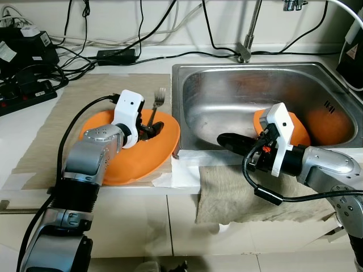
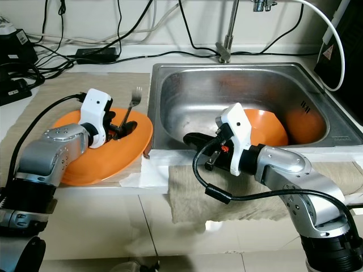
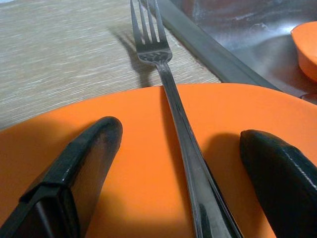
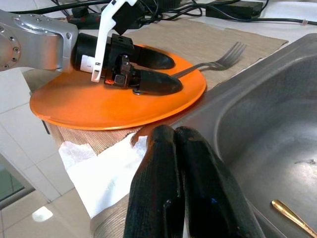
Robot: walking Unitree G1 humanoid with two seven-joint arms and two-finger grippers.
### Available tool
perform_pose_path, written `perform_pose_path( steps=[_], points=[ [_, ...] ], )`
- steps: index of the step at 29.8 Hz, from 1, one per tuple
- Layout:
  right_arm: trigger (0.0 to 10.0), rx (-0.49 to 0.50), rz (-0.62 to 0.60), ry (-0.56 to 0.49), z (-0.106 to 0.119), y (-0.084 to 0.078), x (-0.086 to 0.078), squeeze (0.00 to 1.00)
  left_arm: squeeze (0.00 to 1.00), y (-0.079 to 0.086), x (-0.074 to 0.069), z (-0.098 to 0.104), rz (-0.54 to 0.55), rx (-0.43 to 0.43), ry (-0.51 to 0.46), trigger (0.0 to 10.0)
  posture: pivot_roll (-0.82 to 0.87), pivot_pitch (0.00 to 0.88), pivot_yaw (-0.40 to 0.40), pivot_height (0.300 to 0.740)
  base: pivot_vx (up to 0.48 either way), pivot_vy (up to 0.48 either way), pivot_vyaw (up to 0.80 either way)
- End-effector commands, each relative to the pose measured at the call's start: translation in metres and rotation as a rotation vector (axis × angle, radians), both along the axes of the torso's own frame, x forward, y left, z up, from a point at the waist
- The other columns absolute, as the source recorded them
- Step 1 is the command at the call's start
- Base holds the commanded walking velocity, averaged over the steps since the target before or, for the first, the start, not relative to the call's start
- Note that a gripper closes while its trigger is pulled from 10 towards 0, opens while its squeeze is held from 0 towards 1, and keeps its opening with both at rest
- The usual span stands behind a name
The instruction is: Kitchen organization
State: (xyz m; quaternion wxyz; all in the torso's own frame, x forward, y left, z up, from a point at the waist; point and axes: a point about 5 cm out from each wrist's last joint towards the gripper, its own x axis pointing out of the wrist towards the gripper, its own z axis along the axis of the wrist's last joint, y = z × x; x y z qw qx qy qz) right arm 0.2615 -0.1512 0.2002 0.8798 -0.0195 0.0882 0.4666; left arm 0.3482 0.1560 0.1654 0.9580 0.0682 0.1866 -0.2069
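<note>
An orange plate (image 1: 130, 164) lies on a beige mat left of the sink. A silver fork (image 1: 159, 99) rests on it, its tines reaching past the far rim. My left gripper (image 1: 152, 129) sits low over the plate, open, one finger (image 3: 74, 168) on each side of the fork's handle (image 3: 168, 84) without closing on it. My right gripper (image 1: 229, 140) is shut and empty at the front left corner of the steel sink (image 1: 249, 68). Behind its wrist an orange bowl (image 1: 299, 131) sits in the basin. In the right wrist view the shut fingers (image 4: 163, 163) point toward the plate (image 4: 99, 106).
A gold utensil handle (image 4: 292, 215) lies on the sink floor. A beige cloth (image 1: 238, 195) hangs over the counter front below the sink, with white paper (image 1: 181, 173) beside it. Power strips and cables (image 1: 34, 85) crowd the back left. The faucet base (image 1: 244, 54) stands behind the sink.
</note>
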Motion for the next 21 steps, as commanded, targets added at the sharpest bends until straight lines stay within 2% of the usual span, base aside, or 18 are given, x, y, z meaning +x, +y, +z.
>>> perform_pose_path(
  steps=[1, 2, 3, 10, 21],
  points=[
    [10.0, -0.001, 0.009, -0.017, 0.003, 0.0026, 0.0022, 0.0, 0.0, -0.0005, -0.0045, -0.0113, -0.029, 0.037, 0.052, 8.2, 0.01, 0.011, 0.029, 0.74, 0.0, 0.0, 0.0],
    [10.0, -0.001, 0.009, -0.017, 0.003, 0.0026, 0.0022, 0.0, 0.0, -0.0005, -0.0045, -0.0113, -0.029, 0.037, 0.052, 8.2, 0.01, 0.011, 0.029, 0.74, 0.0, 0.0, 0.0],
    [10.0, -0.002, 0.01, -0.017, 0.003, 0.0027, 0.0024, 0.0, 0.0, -0.001, -0.0055, -0.0133, -0.035, 0.042, 0.061, 0.0, 0.01, 0.008, 0.027, 0.74, 0.0, 0.0, 0.0],
    [10.0, -0.003, 0.01, -0.019, 0.0026, 0.0032, 0.0029, 0.0, 0.0, -0.0046, -0.0105, -0.0196, -0.079, 0.038, 0.092, 0.0, 0.01, 0.001, 0.025, 0.74, 0.0, 0.0, 0.0],
    [10.0, -0.003, 0.003, -0.02, 0.0019, 0.0033, 0.0031, 0.0, 0.0, -0.0032, -0.0103, -0.0209, -0.1, 0.054, 0.063, 0.0, 0.01, 0.0, 0.026, 0.74, 0.0, 0.0, 0.0]
  ],
)
